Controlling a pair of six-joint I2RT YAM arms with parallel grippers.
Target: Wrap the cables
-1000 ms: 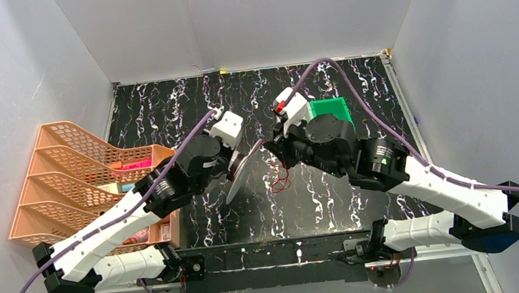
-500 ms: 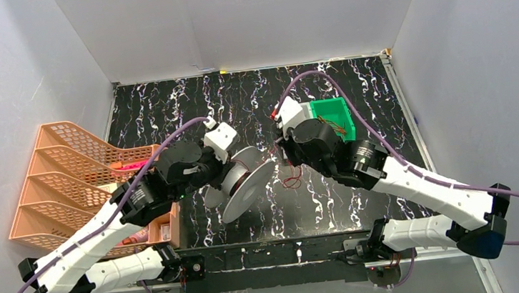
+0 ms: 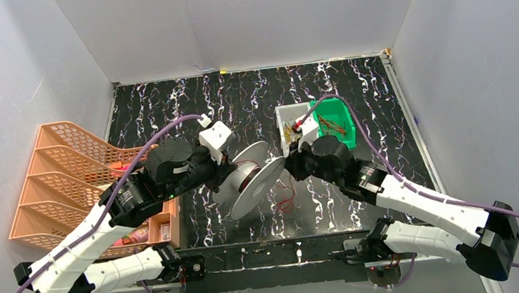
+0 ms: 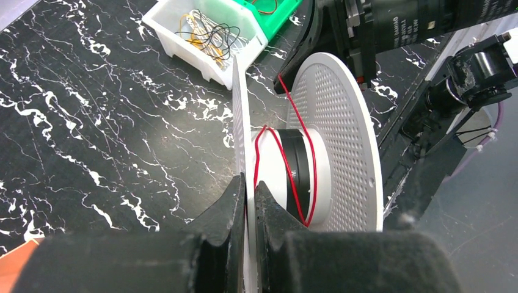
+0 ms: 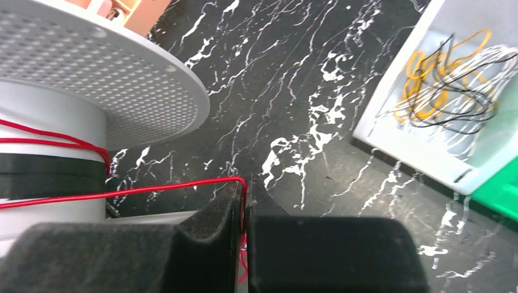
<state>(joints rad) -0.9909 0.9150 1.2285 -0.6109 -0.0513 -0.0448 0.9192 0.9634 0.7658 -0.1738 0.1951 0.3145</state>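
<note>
White perforated plastic spool, flange clamped by left gripper, thin red wire pinched by right gripper, pinch shown by wrist view only, gripper since drawn toward near edge.

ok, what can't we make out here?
Wire tail: right wrist view, right hand covers it below the pinch; top view, too thin to trace.
Spool near rim: left wrist view, left hand covers it.
Green bin contents: too small in top view, cut off by left wrist view's edge.

Black marbled table, plain grey walls
</note>
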